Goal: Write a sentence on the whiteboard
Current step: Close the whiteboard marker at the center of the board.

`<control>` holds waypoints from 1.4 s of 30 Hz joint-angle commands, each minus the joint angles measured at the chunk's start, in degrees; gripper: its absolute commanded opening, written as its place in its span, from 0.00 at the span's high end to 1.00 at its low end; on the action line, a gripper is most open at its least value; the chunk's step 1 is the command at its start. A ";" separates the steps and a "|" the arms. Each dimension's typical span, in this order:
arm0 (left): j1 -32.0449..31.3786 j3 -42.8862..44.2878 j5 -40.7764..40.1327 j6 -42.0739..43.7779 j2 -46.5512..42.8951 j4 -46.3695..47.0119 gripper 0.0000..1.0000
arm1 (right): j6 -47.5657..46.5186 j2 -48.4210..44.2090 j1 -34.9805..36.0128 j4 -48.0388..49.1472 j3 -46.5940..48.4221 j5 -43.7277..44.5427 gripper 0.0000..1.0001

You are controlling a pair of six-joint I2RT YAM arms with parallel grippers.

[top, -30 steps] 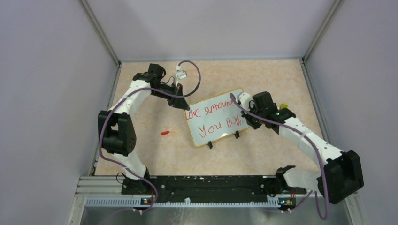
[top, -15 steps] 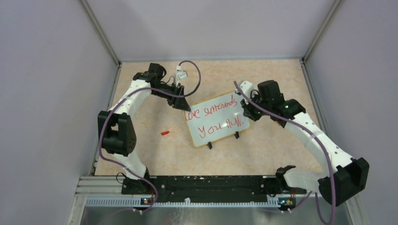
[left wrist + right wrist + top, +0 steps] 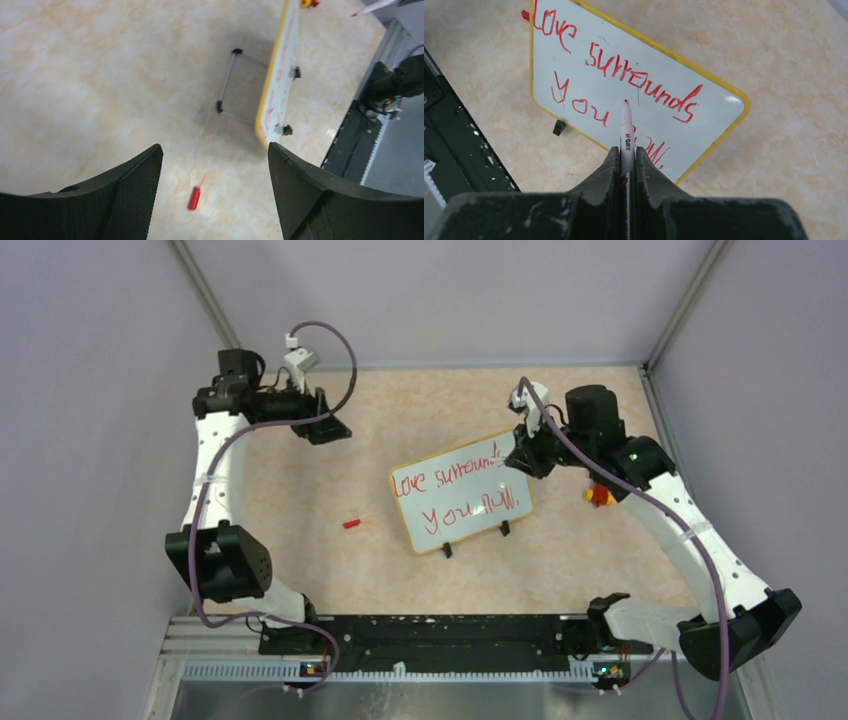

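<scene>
Seemingly the writing is finished: the sentence (image 3: 614,67) runs in red over two lines, "Love surrounds" above a second line starting "You", on the whiteboard (image 3: 460,498). The board stands propped at a tilt near the middle of the tabletop (image 3: 330,570).

The right end effector (image 3: 626,150), at about 2 o'clock from the board in the overhead view, is clamped on a red marker (image 3: 626,125). The bare tip points down over the white between the two lines. Whether it touches the surface cannot be told.

The left end effector (image 3: 215,150) is spread wide and empty, well apart at about 10 o'clock from the board.

Main risks, as I judge them:
- A stray stroke. Any dip or sideways drift of the tip across the glossy face would mark or smear the words.
- A shifted or toppled board. It rests only on small clip feet and a thin wire prop, and nothing steadies it, so a push from the marker could slide or tip it.
- A drying marker. Its red cap (image 3: 194,198) lies on the tabletop at about 9 o'clock from the board, nearer the empty arm than the one with the pen.
</scene>
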 commanded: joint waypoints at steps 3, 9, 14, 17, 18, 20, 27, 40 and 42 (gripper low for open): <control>7.66 -6.09 -8.94 17.61 -2.57 -12.29 0.20 | 6.08 1.80 -0.32 2.65 3.04 -5.47 1.00; 10.16 -18.00 -17.33 26.99 -2.80 -9.73 0.25 | 8.70 1.93 -1.41 4.42 0.92 -10.01 1.00; 10.09 -25.70 -22.13 30.73 -1.50 -4.19 0.34 | 9.77 2.94 -1.99 5.00 1.65 -11.72 1.00; 9.78 -29.90 -22.37 32.42 -1.82 -0.55 0.39 | 10.29 3.53 -2.42 5.40 1.54 -12.39 1.00; 9.54 -31.29 -22.48 32.90 -2.05 1.06 0.40 | 10.44 3.57 -2.70 5.43 1.48 -12.62 1.00; 9.09 -34.08 -22.17 35.00 -2.59 3.70 0.42 | 10.78 3.92 -3.16 5.45 1.57 -13.28 1.00; 6.82 -43.75 -20.53 41.70 -5.06 15.30 0.47 | 11.39 4.35 -3.56 5.59 1.40 -13.97 1.00; -1.52 -50.95 -20.13 47.36 -4.87 22.34 0.47 | 11.29 4.72 -3.54 5.67 1.34 -14.24 1.00; -3.01 -51.60 -22.23 47.28 -4.01 22.93 0.49 | 11.17 4.66 -3.55 5.56 1.23 -14.21 1.00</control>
